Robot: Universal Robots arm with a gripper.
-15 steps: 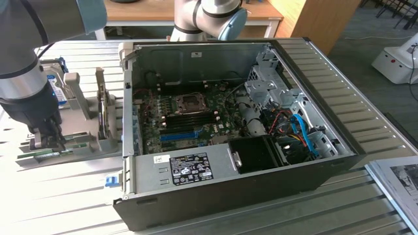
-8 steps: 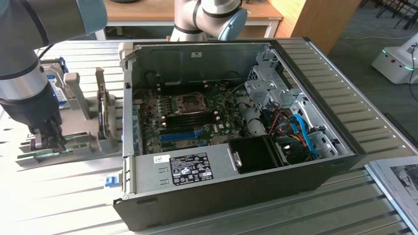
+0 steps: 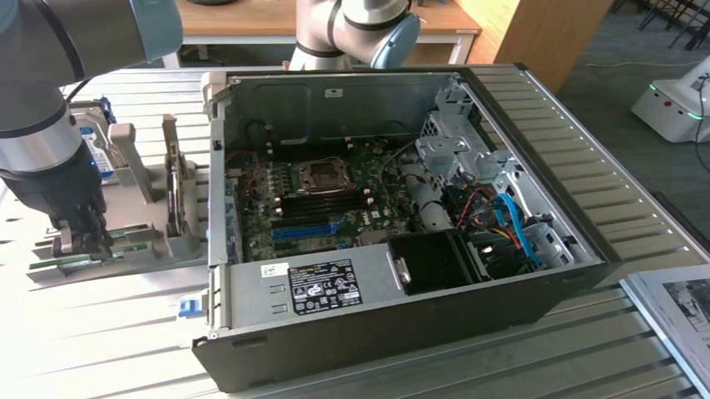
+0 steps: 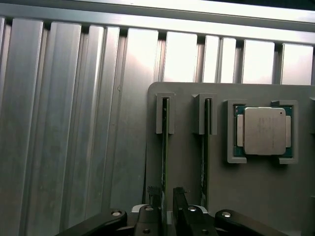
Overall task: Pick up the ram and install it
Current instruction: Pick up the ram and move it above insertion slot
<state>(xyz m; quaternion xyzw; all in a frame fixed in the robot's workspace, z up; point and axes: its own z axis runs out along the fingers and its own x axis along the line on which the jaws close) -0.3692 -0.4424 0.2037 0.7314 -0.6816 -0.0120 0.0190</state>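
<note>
Wrist view: jaws open, straddling one end of ram (image 4: pixel 164 147) standing edge-up in grey holder (image 4: pixel 187 162); contact seemingly none

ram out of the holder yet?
No, the ram stands on edge in a slot of the gray holder, with the open gripper straddling it.

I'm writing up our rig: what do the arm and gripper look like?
The arm is silver-grey tubing with rounded joints capped in light blue. The gripper is black, with linkage bars pinned by silver bolts and two narrow fingers.
</note>
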